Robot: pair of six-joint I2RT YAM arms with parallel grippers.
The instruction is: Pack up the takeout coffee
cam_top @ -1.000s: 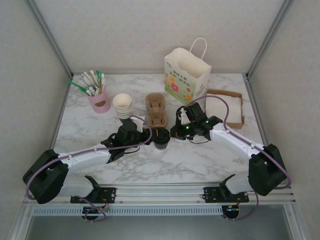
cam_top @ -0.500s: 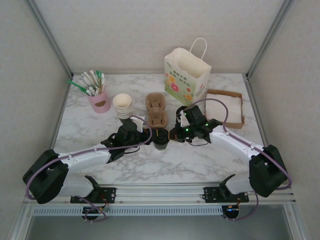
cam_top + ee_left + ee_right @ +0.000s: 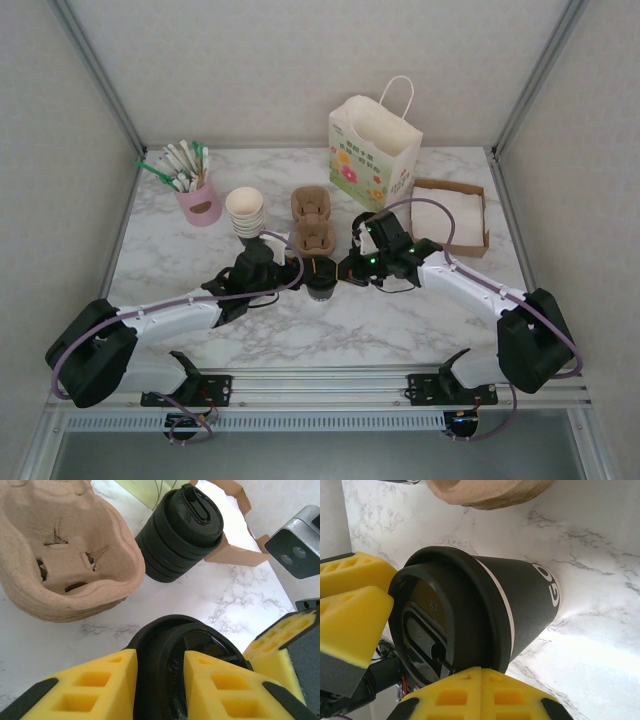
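The takeout coffee (image 3: 321, 286) stands on the marble table between both arms, a dark cup (image 3: 525, 597) with a thin pale line under a black lid (image 3: 200, 647). My left gripper (image 3: 160, 666) is part open around the lid's rim, with one yellow finger outside the rim and the other on top of the lid. It reaches the cup from the left (image 3: 300, 276). My right gripper (image 3: 481, 674) is shut with its fingers pressed together, and their tips touch the lid's edge from the right (image 3: 346, 272).
Two brown pulp cup carriers (image 3: 313, 222) sit just behind the cup. A stack of black lids (image 3: 180, 530) stands beside them. Further back are a flowered paper bag (image 3: 372, 150), a cardboard napkin tray (image 3: 452, 216), stacked cream cups (image 3: 245, 212) and a pink stirrer holder (image 3: 200, 203).
My right gripper has shifted slightly left and nearer, closing up against the cup's lid. The left gripper has kept its hold on the lid and barely moved.
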